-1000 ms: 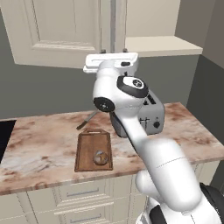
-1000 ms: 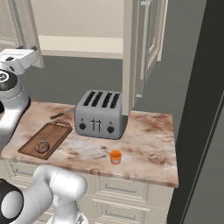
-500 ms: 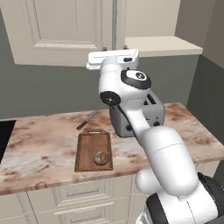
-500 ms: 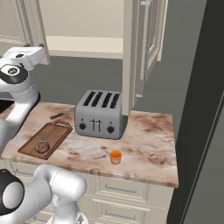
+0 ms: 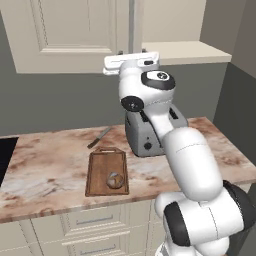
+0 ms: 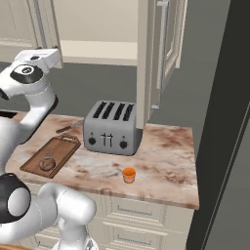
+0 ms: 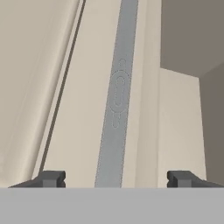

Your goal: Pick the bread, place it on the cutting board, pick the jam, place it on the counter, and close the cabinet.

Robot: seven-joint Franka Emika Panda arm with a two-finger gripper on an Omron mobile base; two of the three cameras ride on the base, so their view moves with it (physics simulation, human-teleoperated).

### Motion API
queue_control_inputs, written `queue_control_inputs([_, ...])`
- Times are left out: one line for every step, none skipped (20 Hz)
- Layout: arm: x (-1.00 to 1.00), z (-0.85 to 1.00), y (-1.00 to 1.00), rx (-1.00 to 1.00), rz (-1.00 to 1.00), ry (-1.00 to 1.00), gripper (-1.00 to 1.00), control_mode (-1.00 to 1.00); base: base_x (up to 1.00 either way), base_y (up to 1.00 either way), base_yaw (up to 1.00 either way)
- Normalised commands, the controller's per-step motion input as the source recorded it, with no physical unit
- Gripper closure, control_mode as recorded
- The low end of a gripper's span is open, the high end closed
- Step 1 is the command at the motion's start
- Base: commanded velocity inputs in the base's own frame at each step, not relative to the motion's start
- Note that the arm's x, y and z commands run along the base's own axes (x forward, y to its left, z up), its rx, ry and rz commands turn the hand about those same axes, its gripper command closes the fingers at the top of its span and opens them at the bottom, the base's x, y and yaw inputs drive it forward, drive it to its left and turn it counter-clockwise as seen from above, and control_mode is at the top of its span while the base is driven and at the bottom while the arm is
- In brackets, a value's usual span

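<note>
We've got the arm stretched way up, elbow bent over the toaster, with the hand turned flat so the gripper sits at the top centre of the left base view, right in front of the lower part of the cabinet door. In the right base view the same hand is at the upper left, next to the open cabinet's shelf. From the hand view the fingertips sit far apart at the bottom corners, so the jaws are spread wide with nothing between them, and we're looking straight along a grey strip on a cream door edge. The bread is on the cutting board, lower left of centre. The jam stands on the counter in front of the toaster, well apart from the board. A knife lies behind the board.
</note>
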Motion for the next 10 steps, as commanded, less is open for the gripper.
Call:
queue_control_inputs([0.31,0.00,0.00,0.00,0.04,0.00,-1.00,-1.00,0.00,0.00,0.00])
queue_control_inputs([0.31,0.00,0.00,0.00,0.04,0.00,-1.00,-1.00,0.00,0.00,0.00])
queue_control_inputs([0.31,0.00,0.00,0.00,0.03,0.00,-1.00,-1.00,0.00,0.00,0.00])
queue_control_inputs([0.31,0.00,-0.01,0.00,0.04,0.00,-1.00,-1.00,0.00,0.00,0.00])
queue_control_inputs([0.26,0.00,-0.01,0.00,0.06,0.00,-1.00,-1.00,0.00,0.00,0.00])
queue_control_inputs([0.24,0.00,0.00,0.00,0.05,0.00,-1.00,-1.00,0.00,0.00,0.00])
queue_control_inputs([0.25,0.00,0.00,0.00,0.05,0.00,-1.00,-1.00,0.00,0.00,0.00])
queue_control_inputs([0.23,0.00,0.00,0.00,0.04,0.00,-1.00,-1.00,0.00,0.00,0.00])
queue_control_inputs([0.22,0.00,0.00,0.00,0.04,0.00,-1.00,-1.00,0.00,0.00,0.00])
queue_control_inputs([0.22,0.00,0.00,0.00,0.04,0.00,-1.00,-1.00,0.00,0.00,0.00])
